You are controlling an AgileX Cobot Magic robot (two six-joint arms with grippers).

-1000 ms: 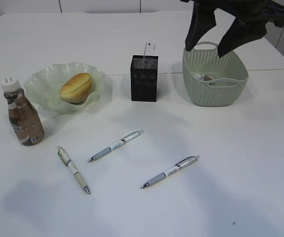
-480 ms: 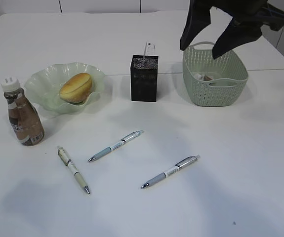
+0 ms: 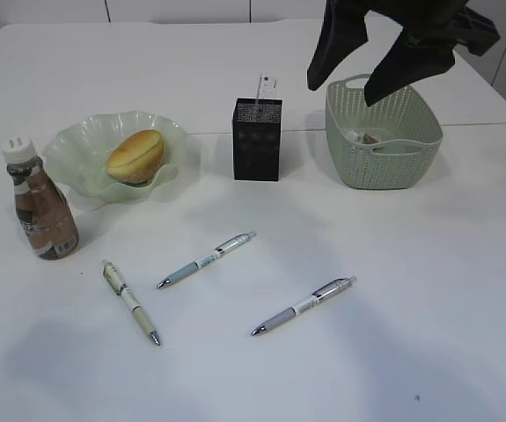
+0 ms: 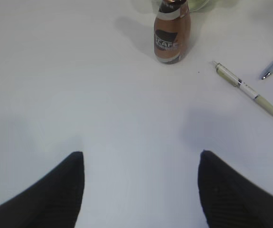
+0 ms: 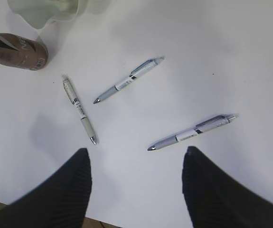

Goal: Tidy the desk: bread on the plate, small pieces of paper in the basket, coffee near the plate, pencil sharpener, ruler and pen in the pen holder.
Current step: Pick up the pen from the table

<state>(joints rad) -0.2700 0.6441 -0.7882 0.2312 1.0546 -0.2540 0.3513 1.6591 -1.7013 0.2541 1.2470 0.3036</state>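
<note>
Black metal mesh is our landmark: the small square pen holder (image 3: 257, 139) is standing upright on the white desk (image 3: 411, 290), with a clear ruler (image 3: 266, 89) poking out of it. Left of it, the golden-brown roll (image 3: 135, 155) is lying in the pale green ruffled glass plate (image 3: 77, 149), and the brown coffee bottle (image 3: 43, 212) is standing just left of the plate. Right of it sits the sage-green basket (image 3: 385, 132), and our right gripper (image 3: 351, 75) is hanging high over the desk with jaws spread, holding nothing. In front, three pens (image 3: 207, 259) are lying apart. Our left gripper (image 4: 141, 190) is hovering wide and empty.
</note>
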